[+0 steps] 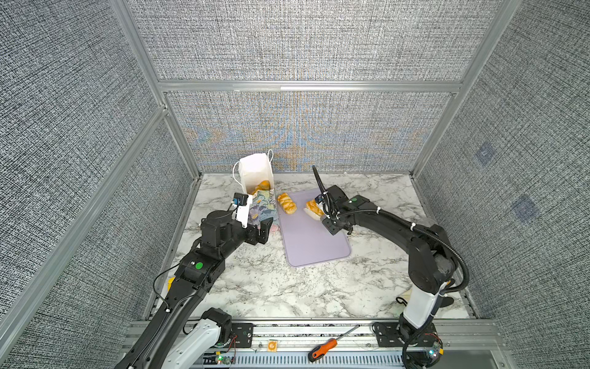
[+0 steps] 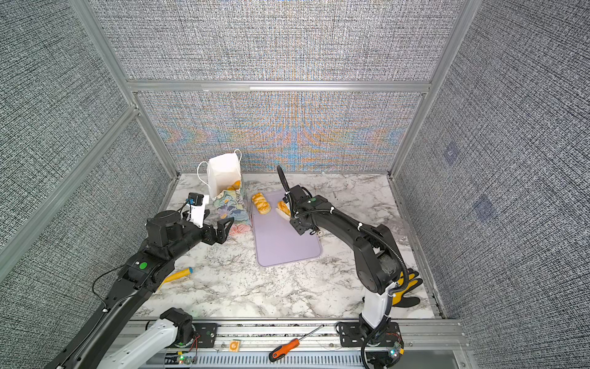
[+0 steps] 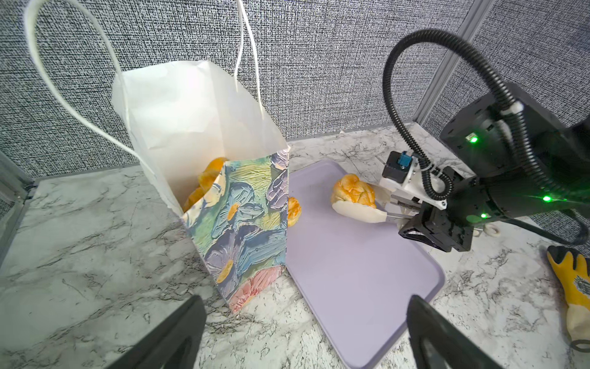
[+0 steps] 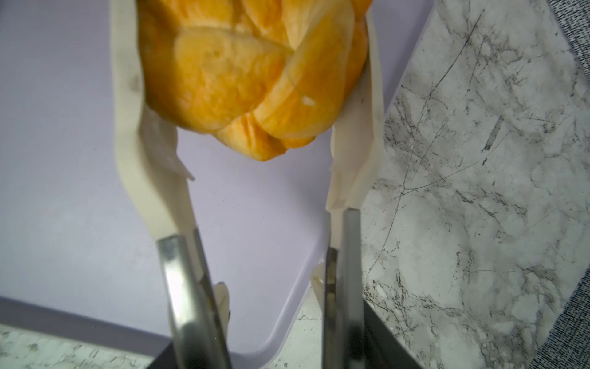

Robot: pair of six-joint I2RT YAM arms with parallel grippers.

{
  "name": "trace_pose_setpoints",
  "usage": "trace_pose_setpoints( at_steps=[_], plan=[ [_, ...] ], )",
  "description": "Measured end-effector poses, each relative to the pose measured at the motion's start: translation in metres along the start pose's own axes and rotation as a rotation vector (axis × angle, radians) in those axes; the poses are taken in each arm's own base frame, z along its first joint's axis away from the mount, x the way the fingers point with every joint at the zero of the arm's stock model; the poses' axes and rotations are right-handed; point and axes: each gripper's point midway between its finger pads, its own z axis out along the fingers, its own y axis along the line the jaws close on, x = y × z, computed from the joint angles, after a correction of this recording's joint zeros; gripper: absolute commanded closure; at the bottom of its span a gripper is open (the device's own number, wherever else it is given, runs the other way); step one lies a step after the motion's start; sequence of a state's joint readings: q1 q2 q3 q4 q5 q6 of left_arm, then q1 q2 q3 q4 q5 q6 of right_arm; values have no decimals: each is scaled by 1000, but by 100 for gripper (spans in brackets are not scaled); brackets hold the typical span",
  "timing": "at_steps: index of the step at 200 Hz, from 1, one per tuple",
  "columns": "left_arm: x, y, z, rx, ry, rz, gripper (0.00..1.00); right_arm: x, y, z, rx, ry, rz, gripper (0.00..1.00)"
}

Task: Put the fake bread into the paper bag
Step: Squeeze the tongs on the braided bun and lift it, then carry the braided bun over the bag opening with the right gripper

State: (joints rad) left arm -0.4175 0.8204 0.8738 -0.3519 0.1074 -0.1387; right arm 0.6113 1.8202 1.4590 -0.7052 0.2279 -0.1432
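Note:
The paper bag (image 1: 255,169) (image 2: 223,172) (image 3: 191,121) stands open at the back left of the table, floral outside and white inside. Fake bread (image 1: 263,185) (image 3: 209,179) lies inside it. A braided piece of fake bread (image 1: 286,203) (image 2: 261,203) lies on the lilac tray (image 1: 313,242) (image 2: 284,246) beside the bag. My right gripper (image 4: 247,38) (image 3: 354,199) is shut on another golden piece (image 4: 242,80) (image 3: 352,191) (image 1: 314,207) over the tray's far end, its white fingers (image 4: 127,127) pressing both sides. My left gripper (image 3: 303,332) (image 1: 265,231) is open and empty, in front of the bag.
A yellow glove (image 2: 405,287) (image 3: 571,287) lies by the right arm's base. A yellow tool with a blue tip (image 2: 178,275) lies near the left arm. An orange screwdriver (image 1: 322,348) rests on the front rail. Grey walls close in three sides.

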Motion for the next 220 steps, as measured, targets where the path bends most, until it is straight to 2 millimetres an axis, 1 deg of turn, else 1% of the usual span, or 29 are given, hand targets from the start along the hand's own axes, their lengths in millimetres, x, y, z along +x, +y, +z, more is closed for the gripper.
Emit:
trace_pose_setpoints(
  at_steps=[22,56,133,148,171,204,220],
  plan=[
    [-3,0,-1,-5,6,4,1,-6,0,-14,-6,-36,13,44],
    [-4,4,-2,-32,29,10,1,-15,5,-37,-28,-99,25,44],
    [-20,16,-15,-115,30,44,0,-41,25,-79,-67,-218,14,45],
    [-23,16,-16,-121,29,54,0,-44,29,-88,-73,-239,8,45],
    [-23,19,-19,-139,42,63,1,-48,36,-101,-84,-270,1,45],
    [-31,22,-24,-164,30,77,1,-56,45,-122,-97,-332,-11,45],
    [-31,25,-24,-181,32,80,0,-61,50,-129,-105,-361,-16,45]
  ],
)
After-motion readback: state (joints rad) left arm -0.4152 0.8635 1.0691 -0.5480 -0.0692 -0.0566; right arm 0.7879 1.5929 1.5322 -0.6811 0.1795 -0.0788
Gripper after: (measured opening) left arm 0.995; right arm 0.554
